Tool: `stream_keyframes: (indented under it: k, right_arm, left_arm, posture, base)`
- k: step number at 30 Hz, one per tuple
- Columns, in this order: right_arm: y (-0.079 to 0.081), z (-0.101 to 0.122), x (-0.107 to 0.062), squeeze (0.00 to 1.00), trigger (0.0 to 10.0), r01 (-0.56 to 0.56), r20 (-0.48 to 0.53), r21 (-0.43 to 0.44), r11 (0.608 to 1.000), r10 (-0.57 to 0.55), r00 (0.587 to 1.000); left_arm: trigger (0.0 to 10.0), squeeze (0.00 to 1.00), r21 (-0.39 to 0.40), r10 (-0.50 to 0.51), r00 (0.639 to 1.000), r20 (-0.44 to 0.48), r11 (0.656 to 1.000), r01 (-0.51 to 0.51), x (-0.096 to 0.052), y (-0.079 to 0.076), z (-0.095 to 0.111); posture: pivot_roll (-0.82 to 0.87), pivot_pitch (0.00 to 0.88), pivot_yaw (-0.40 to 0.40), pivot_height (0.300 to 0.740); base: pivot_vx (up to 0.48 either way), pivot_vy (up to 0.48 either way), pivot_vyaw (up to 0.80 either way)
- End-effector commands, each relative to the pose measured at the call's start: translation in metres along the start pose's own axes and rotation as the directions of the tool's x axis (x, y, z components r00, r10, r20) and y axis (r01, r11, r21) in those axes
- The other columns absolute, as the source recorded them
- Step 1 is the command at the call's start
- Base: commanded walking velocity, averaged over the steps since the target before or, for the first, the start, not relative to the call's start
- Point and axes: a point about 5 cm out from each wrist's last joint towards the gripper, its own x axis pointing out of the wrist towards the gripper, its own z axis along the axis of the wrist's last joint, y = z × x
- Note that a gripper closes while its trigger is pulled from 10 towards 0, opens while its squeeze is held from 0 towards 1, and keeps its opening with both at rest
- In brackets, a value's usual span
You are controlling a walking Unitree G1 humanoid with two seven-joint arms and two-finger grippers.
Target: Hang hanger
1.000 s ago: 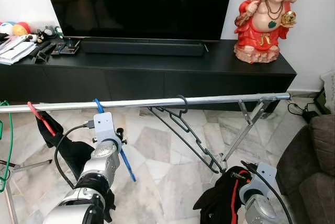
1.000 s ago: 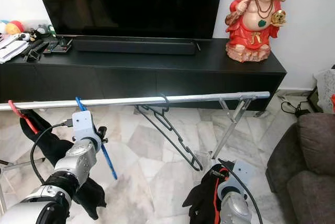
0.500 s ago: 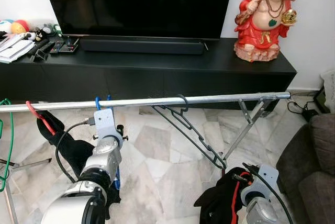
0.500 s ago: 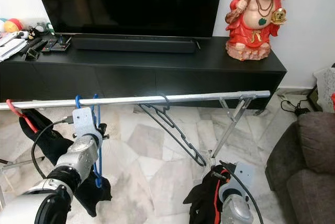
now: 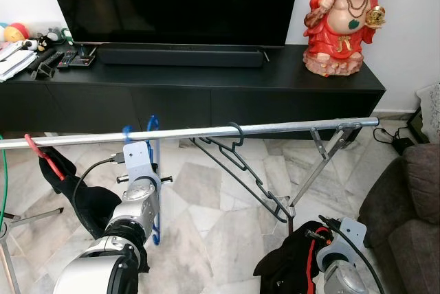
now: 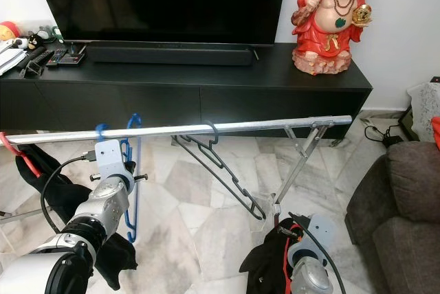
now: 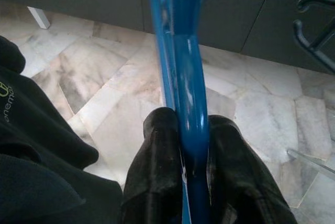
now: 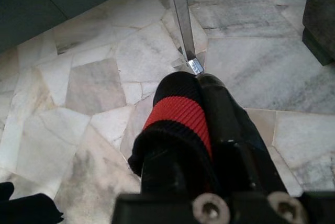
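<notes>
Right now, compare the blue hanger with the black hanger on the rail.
The blue hanger is blue, hangs nearly straight down and is clamped by the left end effector. The black hanger is dark, slants away to the right and hangs free. Both hook over the metal rail.

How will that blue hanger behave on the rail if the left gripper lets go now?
The blue hanger looks thin, rigid and light, so it would probably swing rather than flop. Its hook sits over the smooth metal rail, so it may slide sideways easily. The left gripper pinches its narrow bar, which could twist if nudged.
</notes>
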Motion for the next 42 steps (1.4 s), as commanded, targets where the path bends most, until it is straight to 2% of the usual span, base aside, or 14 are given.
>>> stream_keyframes:
  k: [1,6,12,15,18,20,27,28,30,31,32,36,40,42]
  right_arm:
    - [0.0,0.004,0.0,0.0,10.0,-0.001,0.031,0.008,1.0,0.001,1.0]
    - [0.0,0.004,0.0,0.0,10.0,0.001,0.031,0.01,1.0,-0.002,1.0]
    - [-0.001,0.004,0.001,0.0,10.0,0.004,0.027,0.011,1.0,-0.005,1.0]
    - [-0.001,0.004,0.0,0.0,10.0,0.003,0.024,0.014,1.0,-0.003,1.0]
    - [-0.001,0.003,0.0,0.0,10.0,0.002,0.023,0.015,1.0,-0.002,1.0]
    - [0.0,0.003,0.001,0.0,10.0,-0.002,0.021,0.012,1.0,0.002,1.0]
    - [-0.001,0.004,0.001,0.0,10.0,-0.005,0.018,0.007,1.0,0.005,1.0]
    - [-0.002,0.003,0.001,0.0,10.0,-0.003,0.016,0.007,1.0,0.003,1.0]
    - [-0.002,0.003,0.001,0.0,10.0,-0.001,0.014,0.006,1.0,0.001,1.0]
    - [-0.002,0.003,0.001,0.0,10.0,-0.001,0.014,0.006,1.0,0.001,1.0]
    - [-0.003,0.002,0.0,0.0,10.0,0.001,0.006,0.004,1.0,-0.001,1.0]
    - [-0.005,-0.002,-0.001,0.0,10.0,0.01,-0.011,0.006,1.0,-0.01,1.0]
    - [-0.004,-0.003,-0.001,0.0,10.0,0.01,-0.013,0.009,1.0,-0.01,1.0]
    - [-0.004,-0.004,-0.002,0.0,10.0,0.012,-0.016,0.012,1.0,-0.012,1.0]
  left_arm:
    - [0.0,0.0,0.012,0.017,1.0,-0.022,1.0,-0.016,-0.001,0.004,-0.007]
    - [0.0,0.0,0.013,0.003,1.0,0.024,1.0,-0.003,-0.001,0.006,-0.002]
    - [0.0,0.0,0.07,-0.116,0.991,0.066,0.991,0.111,-0.006,0.0,-0.003]
    - [0.0,0.0,0.198,-0.208,0.965,0.162,0.964,0.175,-0.02,-0.001,-0.007]
    - [0.0,0.0,0.213,-0.211,0.96,0.185,0.962,0.17,-0.024,0.001,-0.008]
    - [0.0,0.0,0.224,-0.226,0.945,0.235,0.959,0.174,-0.036,0.007,-0.007]
    - [0.0,0.0,0.277,-0.267,0.939,0.218,0.939,0.203,-0.059,0.021,-0.028]
    - [1.1,0.0,0.283,-0.266,0.943,0.201,0.937,0.204,-0.064,0.025,-0.035]
    - [6.2,0.0,0.299,-0.253,0.953,0.169,0.934,0.195,-0.071,0.033,-0.046]
    - [6.2,0.0,0.299,-0.253,0.953,0.169,0.934,0.195,-0.071,0.033,-0.046]
    - [10.0,0.0,0.308,-0.238,0.962,0.131,0.933,0.188,-0.078,0.04,-0.058]
    - [10.0,0.0,0.288,-0.193,0.977,0.088,0.944,0.161,-0.089,0.052,-0.074]
    - [10.0,0.0,0.345,-0.221,0.973,0.074,0.921,0.183,-0.094,0.055,-0.08]
    - [10.0,0.0,0.344,-0.197,0.98,-0.004,0.92,0.186,-0.095,0.063,-0.095]
  posture:
    - [-0.08,0.105,0.002,0.74]
    - [-0.08,0.097,0.003,0.74]
    - [-0.06,0.084,0.006,0.74]
    - [-0.06,0.078,0.008,0.74]
    - [-0.05,0.072,0.004,0.74]
    - [-0.04,0.067,-0.003,0.74]
    - [-0.04,0.068,-0.006,0.74]
    - [-0.04,0.07,-0.007,0.74]
    - [-0.04,0.072,-0.009,0.74]
    - [-0.04,0.072,-0.009,0.74]
    - [-0.04,0.073,-0.009,0.74]
    - [-0.04,0.071,-0.005,0.74]
    - [-0.04,0.067,0.001,0.74]
    - [-0.04,0.061,0.004,0.74]
  base:
    - [0.0,0.0,0.0]
    - [0.0,0.0,0.0]
    - [0.0,0.0,0.0]
    - [0.0,0.0,0.0]
    - [0.0,0.0,0.0]
    - [0.0,0.0,0.0]
    - [0.0,0.0,0.0]
    - [0.0,0.0,0.0]
    - [0.0,0.0,0.0]
    - [0.0,0.0,0.0]
    - [0.0,0.0,0.0]
    - [0.0,0.0,0.0]
    - [0.0,0.0,0.0]
    - [0.0,0.0,0.0]
